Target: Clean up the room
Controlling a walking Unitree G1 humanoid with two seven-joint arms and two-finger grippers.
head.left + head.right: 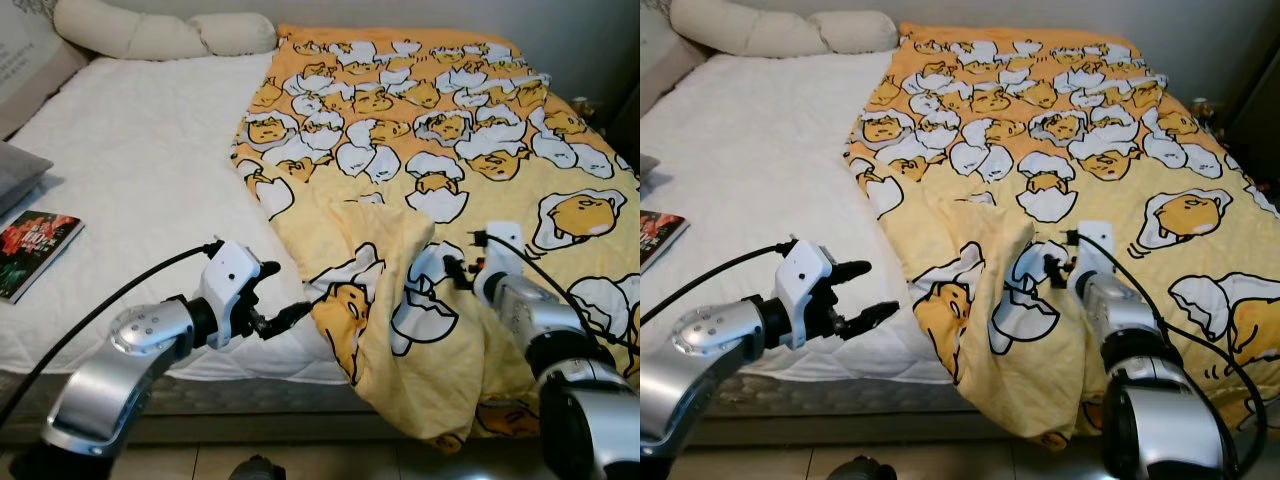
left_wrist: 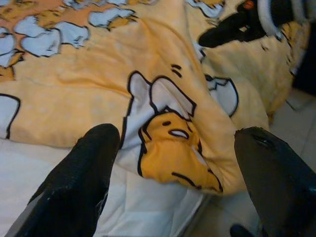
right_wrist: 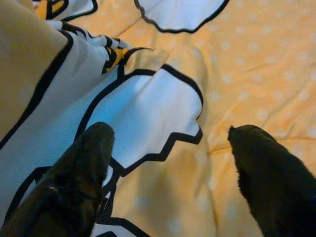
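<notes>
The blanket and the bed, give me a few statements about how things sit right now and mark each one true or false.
1. The yellow blanket covers the robot's right side of the bed, leaving the white sheet bare on the left. True.
2. The left gripper is shut on the blanket. False: its fingers are spread, just short of the blanket's edge.
3. A book lies on the sheet near the bed's left edge. True.
4. The right gripper hangs idle beside the bed. False: it is over the blanket at a raised fold, fingers open.
5. The pillows lie on top of the blanket. False: they sit at the head of the bed, on the sheet.
</notes>
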